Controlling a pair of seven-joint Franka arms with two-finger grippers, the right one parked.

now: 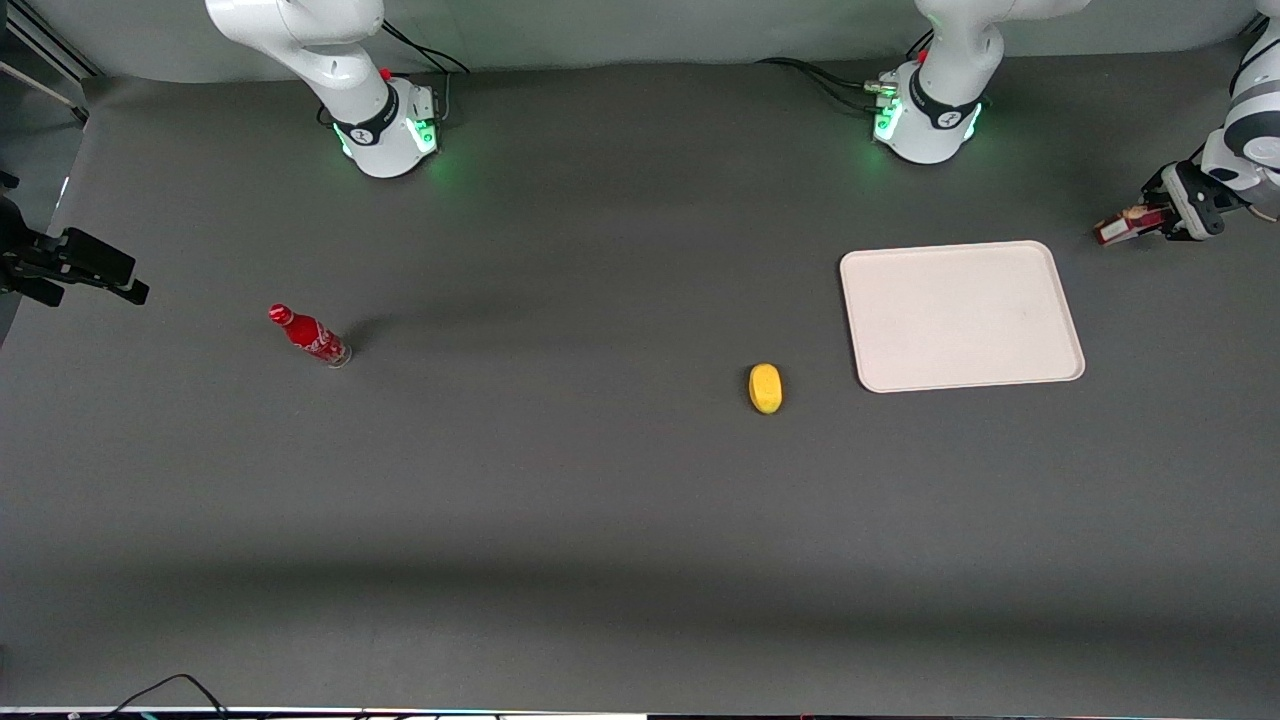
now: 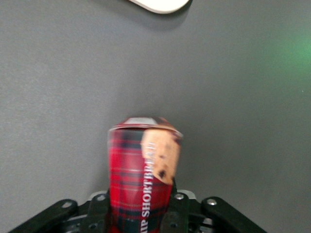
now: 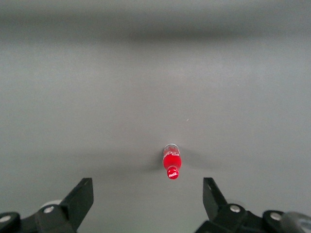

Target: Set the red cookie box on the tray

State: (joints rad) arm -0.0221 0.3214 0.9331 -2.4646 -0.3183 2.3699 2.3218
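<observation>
Looking at the front view first, the gripper (image 1: 1160, 221) is out past the working arm's end of the tray (image 1: 1040, 370), up off the table. It is clenched on the red cookie box (image 1: 1128, 226), which sticks out of it toward the tray. The box is near the tray but not over it yet. A yellow lemon-shaped thing (image 1: 765, 388) lies on the gray table (image 1: 600, 520), a bit nearer to the front camera than the tray. A red bottle (image 1: 310, 337) stands well apart, toward the parked arm's end.

In the left wrist view, the red cookie box (image 2: 143, 170) sits between the two fingers (image 2: 98, 213), with its plaid print and a cookie picture showing. The fingers press on its two sides. A corner of the tray (image 2: 160, 6) shows past the box, with bare table in between.

In the right wrist view, only the red bottle (image 3: 171, 163) shows on the table.

The step now looks like carrying the box over to the tray. To do it well, I think the arm should move sideways until the whole box is above the flat middle, not the rim. Then it should go down slowly, lay the box flat, and only then let go.
</observation>
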